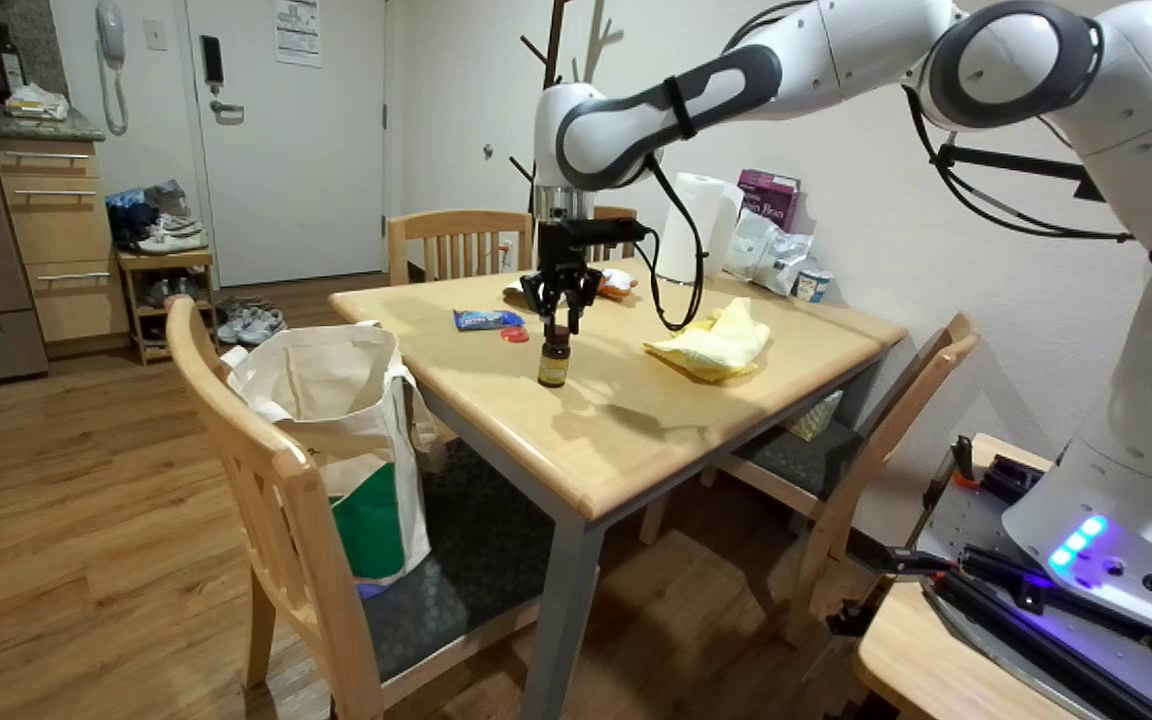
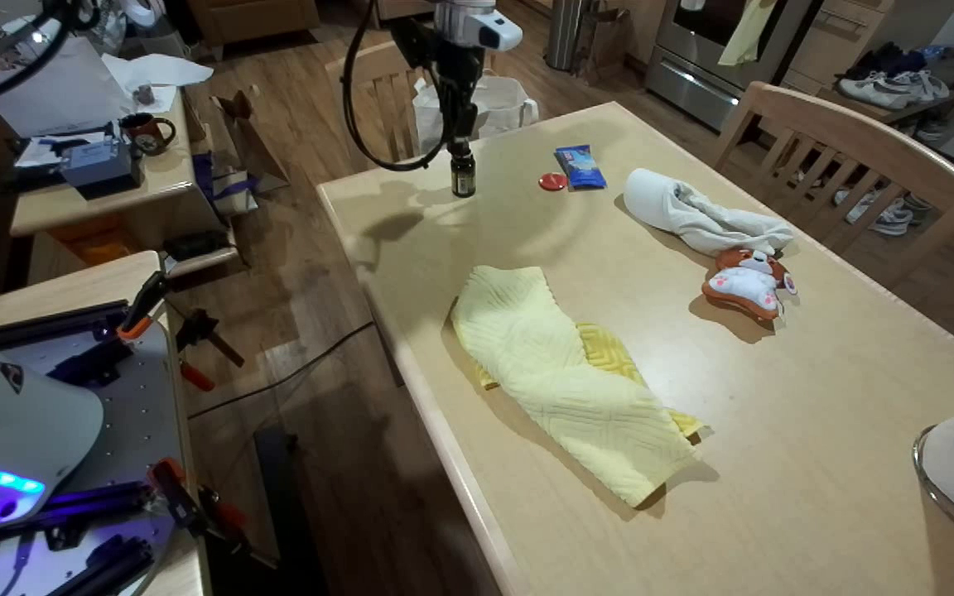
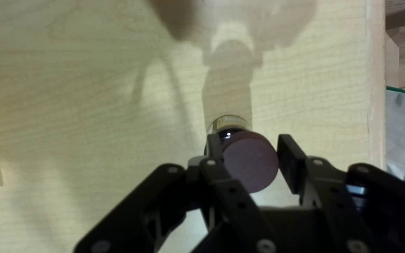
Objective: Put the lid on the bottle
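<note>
My gripper point(image 3: 250, 150) is shut on the lid point(image 3: 250, 164), a round reddish-brown cap between its two black fingers. Beneath the lid stands the small dark brown bottle point(image 1: 554, 366), upright on the table near its edge, with a yellowish label. In the wrist view the lid covers most of the bottle point(image 3: 231, 123), leaving only its shoulder and some label in sight. Both exterior views show the fingers pointing down right at the top of the bottle point(image 2: 464, 177). Whether the lid rests on the neck or hangs just above it, I cannot tell.
On the table point(image 2: 792, 397) near the bottle lie a red disc point(image 2: 552, 181) and a blue packet point(image 2: 581, 166). Farther off are a crumpled yellow cloth point(image 2: 560, 372), a white cloth bundle point(image 2: 692, 211) and a plush toy point(image 2: 749, 284). A tote bag point(image 1: 336, 400) sits on a chair beside the table.
</note>
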Motion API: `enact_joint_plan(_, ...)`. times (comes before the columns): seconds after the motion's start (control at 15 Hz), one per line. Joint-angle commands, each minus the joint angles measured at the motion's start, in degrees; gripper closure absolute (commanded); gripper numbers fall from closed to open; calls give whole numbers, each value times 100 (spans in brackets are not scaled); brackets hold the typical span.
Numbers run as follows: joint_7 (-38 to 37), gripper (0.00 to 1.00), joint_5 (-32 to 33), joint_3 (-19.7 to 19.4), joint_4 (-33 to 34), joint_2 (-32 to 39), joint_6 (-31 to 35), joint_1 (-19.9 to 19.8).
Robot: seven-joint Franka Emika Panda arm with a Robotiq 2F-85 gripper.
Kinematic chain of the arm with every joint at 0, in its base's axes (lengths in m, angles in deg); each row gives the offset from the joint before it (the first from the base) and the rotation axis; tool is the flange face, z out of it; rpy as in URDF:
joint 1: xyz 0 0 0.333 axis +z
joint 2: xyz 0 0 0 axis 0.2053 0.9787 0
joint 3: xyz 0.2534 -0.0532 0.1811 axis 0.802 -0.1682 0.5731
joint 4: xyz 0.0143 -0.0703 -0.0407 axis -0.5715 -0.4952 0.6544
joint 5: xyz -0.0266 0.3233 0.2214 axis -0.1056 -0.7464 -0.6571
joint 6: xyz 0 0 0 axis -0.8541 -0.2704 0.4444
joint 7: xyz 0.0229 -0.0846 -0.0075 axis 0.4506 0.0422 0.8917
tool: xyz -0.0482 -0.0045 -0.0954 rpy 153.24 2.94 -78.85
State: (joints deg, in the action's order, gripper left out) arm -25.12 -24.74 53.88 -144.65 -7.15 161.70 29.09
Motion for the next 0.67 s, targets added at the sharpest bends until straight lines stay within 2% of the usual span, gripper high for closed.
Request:
enact_joint_plan(0.0, 130, 82, -60, 45, 4, 19, 113, -54)
enact_joint_plan(0.6, -29, 82, -115, -5, -83, -12, 145, -92)
